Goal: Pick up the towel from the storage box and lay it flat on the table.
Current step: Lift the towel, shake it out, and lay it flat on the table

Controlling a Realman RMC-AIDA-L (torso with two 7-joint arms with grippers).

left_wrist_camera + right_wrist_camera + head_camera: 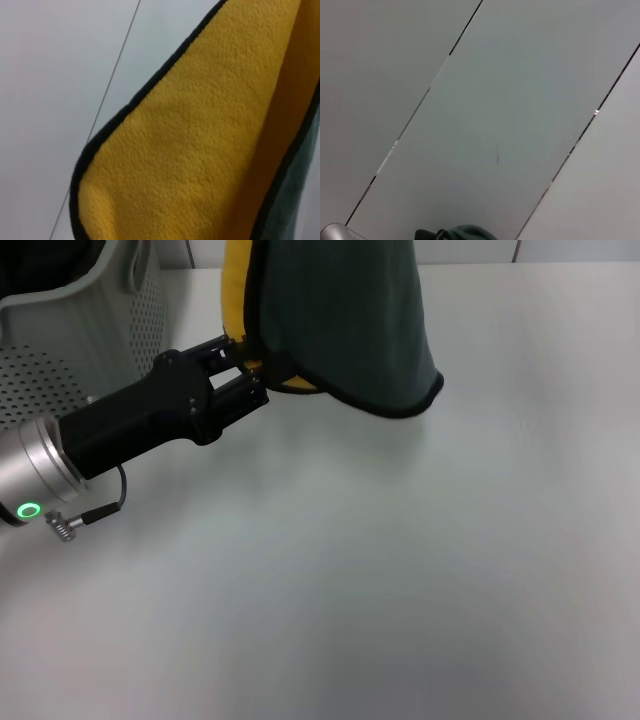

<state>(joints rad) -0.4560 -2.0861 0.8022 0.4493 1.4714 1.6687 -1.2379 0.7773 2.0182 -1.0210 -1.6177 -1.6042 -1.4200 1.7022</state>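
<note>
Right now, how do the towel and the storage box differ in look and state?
The towel is soft cloth, dark green with a yellow reverse, hanging above the table; the storage box is rigid, light grey, perforated. The left gripper is at the towel's edge; nothing touches the box. Both sit at the table's far side.

The towel hangs in the air above the table, dark green on its outer face with thin black edging and a rounded lower corner. Its yellow reverse shows along the left fold (the left wrist view is about half filled by it). The storage box, light grey with small round perforations, stands at the table's far left corner, just beside the hanging cloth. The table is plain white and smooth.
</note>
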